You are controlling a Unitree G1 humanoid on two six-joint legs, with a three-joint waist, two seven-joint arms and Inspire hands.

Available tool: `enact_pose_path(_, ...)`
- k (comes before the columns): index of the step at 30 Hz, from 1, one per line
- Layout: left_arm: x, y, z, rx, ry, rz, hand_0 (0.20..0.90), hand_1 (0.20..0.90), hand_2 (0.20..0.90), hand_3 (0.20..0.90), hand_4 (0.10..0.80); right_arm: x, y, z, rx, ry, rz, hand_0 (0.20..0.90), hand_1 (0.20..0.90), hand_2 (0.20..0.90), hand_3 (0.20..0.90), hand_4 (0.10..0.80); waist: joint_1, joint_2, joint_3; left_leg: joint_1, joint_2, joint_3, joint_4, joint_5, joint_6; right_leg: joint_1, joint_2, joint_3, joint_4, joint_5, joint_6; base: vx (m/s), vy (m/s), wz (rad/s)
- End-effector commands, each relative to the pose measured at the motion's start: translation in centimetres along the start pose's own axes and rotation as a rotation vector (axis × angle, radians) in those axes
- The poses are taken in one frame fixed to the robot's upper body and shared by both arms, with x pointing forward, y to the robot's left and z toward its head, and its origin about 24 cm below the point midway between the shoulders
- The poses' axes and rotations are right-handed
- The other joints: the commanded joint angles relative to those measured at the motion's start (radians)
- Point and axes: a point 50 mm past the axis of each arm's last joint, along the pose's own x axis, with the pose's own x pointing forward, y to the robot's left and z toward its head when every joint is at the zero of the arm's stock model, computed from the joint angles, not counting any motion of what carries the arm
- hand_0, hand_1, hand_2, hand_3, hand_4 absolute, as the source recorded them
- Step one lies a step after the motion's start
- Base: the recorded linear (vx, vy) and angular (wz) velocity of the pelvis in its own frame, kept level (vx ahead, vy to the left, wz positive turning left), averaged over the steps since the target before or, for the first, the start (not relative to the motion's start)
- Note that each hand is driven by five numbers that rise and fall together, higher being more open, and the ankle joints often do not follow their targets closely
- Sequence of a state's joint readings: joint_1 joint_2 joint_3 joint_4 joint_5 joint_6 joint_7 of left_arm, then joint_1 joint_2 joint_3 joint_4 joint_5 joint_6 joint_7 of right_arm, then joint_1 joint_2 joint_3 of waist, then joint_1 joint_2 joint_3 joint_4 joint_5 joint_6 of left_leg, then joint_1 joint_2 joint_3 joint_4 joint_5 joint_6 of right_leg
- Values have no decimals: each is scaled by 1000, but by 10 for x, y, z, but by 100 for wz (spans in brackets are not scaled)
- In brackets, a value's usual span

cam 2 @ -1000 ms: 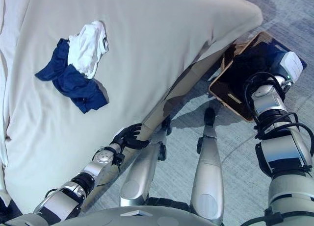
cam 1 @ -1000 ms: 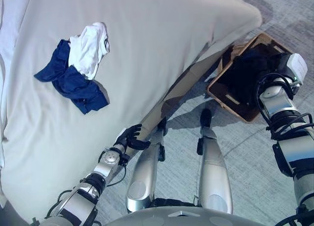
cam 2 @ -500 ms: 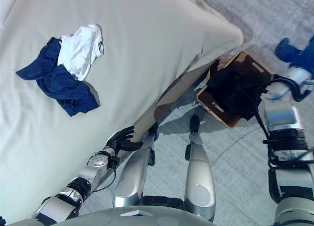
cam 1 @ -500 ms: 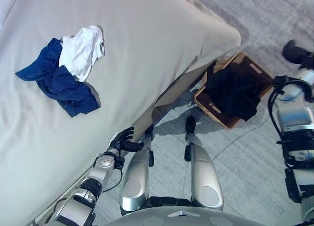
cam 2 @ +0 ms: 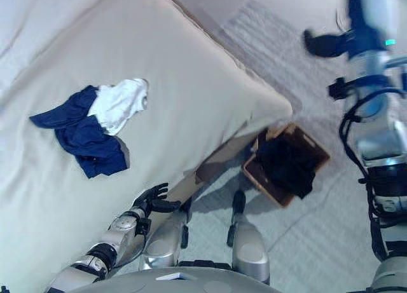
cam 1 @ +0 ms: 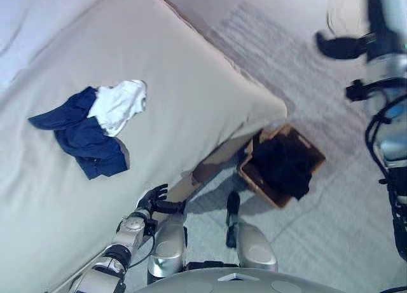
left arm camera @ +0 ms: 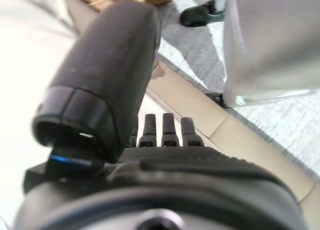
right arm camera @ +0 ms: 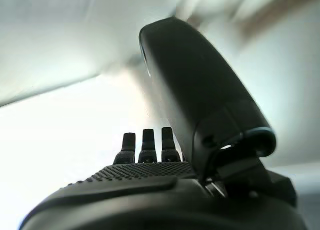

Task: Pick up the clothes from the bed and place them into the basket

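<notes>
Two garments are lying together on the bed (cam 1: 191, 89), while a third, dark one is already sitting in the basket (cam 1: 254, 178) on the floor. Nearest the camera, the left hand (cam 1: 154, 197) is hanging low beside the edge of the bed, close to the mattress side, with its fingers loosely spread and its thumb standing apart; it is holding nothing, and its own wrist view is showing the fingers (left arm camera: 170, 127) pointing straight out over the pale bed frame and grey carpet (cam 1: 331, 217). A little further off, on the carpet just beside the corner of the bed, the brown basket is standing upright with the black clothing (cam 1: 283, 169) heaped inside it and spilling slightly over one rim. Further up the cream bedcover, well apart from both hands, a navy blue garment (cam 1: 82, 137) is lying crumpled, and a white garment (cam 1: 117, 105) is resting on top of its upper part, touching it. Farthest away, the right hand (cam 1: 337, 46) is hovering high above the carpet, beyond the basket and clear of the bed; its fingers (right arm camera: 145, 145) are extending straight in its wrist view, and it is gripping nothing.
</notes>
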State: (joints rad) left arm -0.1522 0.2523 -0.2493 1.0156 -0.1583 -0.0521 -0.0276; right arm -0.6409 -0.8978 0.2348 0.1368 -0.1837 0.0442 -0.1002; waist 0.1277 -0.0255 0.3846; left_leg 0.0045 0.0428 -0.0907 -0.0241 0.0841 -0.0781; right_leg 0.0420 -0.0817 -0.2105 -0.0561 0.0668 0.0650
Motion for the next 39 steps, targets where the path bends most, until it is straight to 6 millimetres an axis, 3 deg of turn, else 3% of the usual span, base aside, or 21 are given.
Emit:
enact_pose_path(1,-21,21,-53,79,132,41,900,900,900,900,800,20,4,24,-118,-123,-58,900,900,900,900,800,87,-77,-132,-40,-89,-25,117,-130,83,-8,-42,-44,132,-73,-1,54,40,57)
enact_pose_path(7,-25,53,-49,60,143,127,900,900,900,900,800,51,28,39,-228,-93,-50,900,900,900,900,800,215,-101,-74,-84,-99,-111,75,-94,92,-11,-51,-108,115,-47,27,-43,22,55)
enact_pose_path(13,-25,71,-42,28,131,178,900,900,900,900,800,81,25,58,-292,-65,-137,900,900,900,900,800,313,-101,5,-188,-110,-154,94,-76,89,-48,-71,-169,137,-47,27,-126,40,37)
enact_pose_path(16,-23,74,-37,31,106,181,900,900,900,900,800,91,22,54,-330,22,-152,900,900,900,900,800,359,-97,43,-246,-118,-179,114,-66,86,-68,-87,-203,164,-56,23,-71,31,38)
enact_pose_path(19,-20,68,-26,9,35,145,900,900,900,900,800,95,23,31,-334,180,-115,900,900,900,900,800,405,-84,76,-273,-111,-200,111,-76,79,-79,-98,-231,191,-83,30,33,8,42)
enact_pose_path(25,-14,56,-6,-4,-65,89,900,900,900,900,800,100,16,19,-375,316,-44,900,900,900,900,800,454,-57,121,-325,-116,-217,113,-56,71,-108,-124,-286,214,-89,37,-25,38,23)
enact_pose_path(32,-16,48,-1,-23,-130,47,900,900,900,900,800,101,10,9,-464,441,54,900,900,900,900,800,483,-26,135,-425,-117,-231,162,-43,70,-209,-159,-328,321,-112,39,-22,75,14)
enact_pose_path(39,-22,49,-1,-62,-202,18,900,900,900,900,800,102,-21,6,-535,545,-104,900,900,900,900,800,497,13,135,-563,-133,-250,238,-34,78,-362,-183,-339,463,-145,47,-49,28,5)
